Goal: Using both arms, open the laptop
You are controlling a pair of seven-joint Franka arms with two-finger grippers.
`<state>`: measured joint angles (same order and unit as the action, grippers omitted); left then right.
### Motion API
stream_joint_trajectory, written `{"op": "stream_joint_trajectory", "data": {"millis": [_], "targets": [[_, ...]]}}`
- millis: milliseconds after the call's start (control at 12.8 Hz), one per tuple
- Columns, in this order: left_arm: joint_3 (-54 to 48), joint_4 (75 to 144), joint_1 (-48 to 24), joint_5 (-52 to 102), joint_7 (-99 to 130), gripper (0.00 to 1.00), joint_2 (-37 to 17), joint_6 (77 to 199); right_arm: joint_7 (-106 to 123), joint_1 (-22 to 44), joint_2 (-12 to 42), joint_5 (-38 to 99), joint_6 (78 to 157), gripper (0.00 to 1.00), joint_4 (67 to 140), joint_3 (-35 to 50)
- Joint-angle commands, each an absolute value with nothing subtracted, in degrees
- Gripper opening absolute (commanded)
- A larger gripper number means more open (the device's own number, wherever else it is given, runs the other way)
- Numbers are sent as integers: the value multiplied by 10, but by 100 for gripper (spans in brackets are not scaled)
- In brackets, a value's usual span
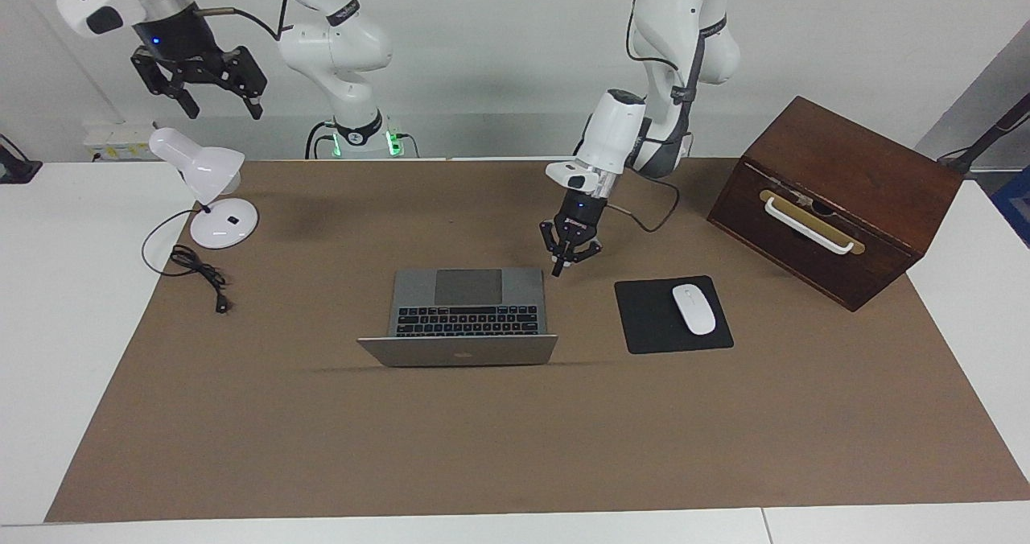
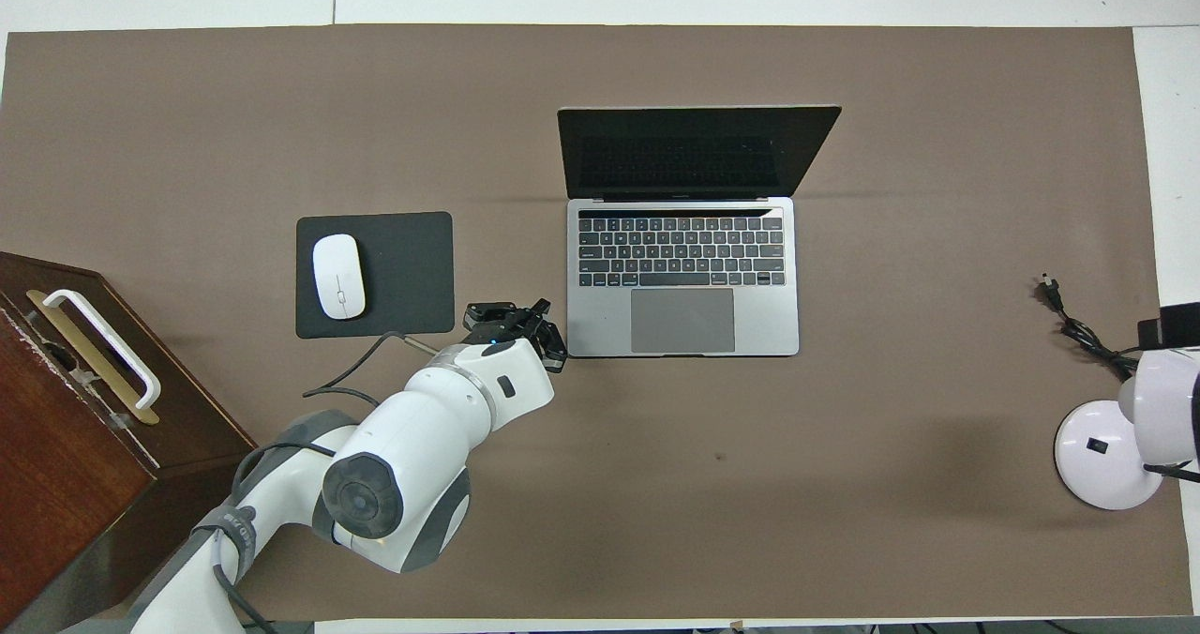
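A white counter (image 1: 48,327) under a pale wall is carrying a brown mat (image 1: 515,431) that is covering most of its top. The laptop (image 1: 467,315) is lying near the middle of the mat, its lid standing raised and its black keys and grey trackpad facing the robots. A black mouse pad (image 1: 648,331) with a white mouse (image 1: 694,309) on it is lying beside the laptop, toward the left arm's end of the counter. A dark wooden box (image 1: 837,198) with a white handle is sitting at that end, near the counter's robot-side corner. A white desk lamp (image 1: 211,198) and its loose black cord (image 1: 197,274) are standing near the robot-side corner at the right arm's end.

The left gripper (image 1: 567,262) is hanging low just beside the robot-side corner of the laptop's base, apart from it as far as the facing view shows; its fingers are clenched together on nothing. The right gripper (image 1: 216,103) is hanging high in the air over the desk lamp, with its fingers (image 1: 254,109) spread apart and released. In the overhead view the left gripper (image 2: 530,324) is sitting between the mouse pad (image 2: 403,273) and the laptop (image 2: 682,278).
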<state>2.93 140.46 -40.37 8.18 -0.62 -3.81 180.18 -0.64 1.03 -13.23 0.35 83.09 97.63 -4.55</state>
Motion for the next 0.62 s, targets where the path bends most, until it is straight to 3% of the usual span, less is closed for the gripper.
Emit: {"op": "stream_joint_trajectory", "data": {"millis": [0, 234, 546], "targets": [[27, 1387, -383, 88, -8, 0, 9, 1707, -18, -2, -163, -9, 899, 100, 1038, -40], [28, 1377, -357, 87, -7, 0, 50, 1619, -18, -3, -119, -10, 928, 100, 997, -40], [31, 1326, -288, 79, -12, 0, 111, 1430, -18, -5, -53, -8, 893, 100, 898, -41]]}}
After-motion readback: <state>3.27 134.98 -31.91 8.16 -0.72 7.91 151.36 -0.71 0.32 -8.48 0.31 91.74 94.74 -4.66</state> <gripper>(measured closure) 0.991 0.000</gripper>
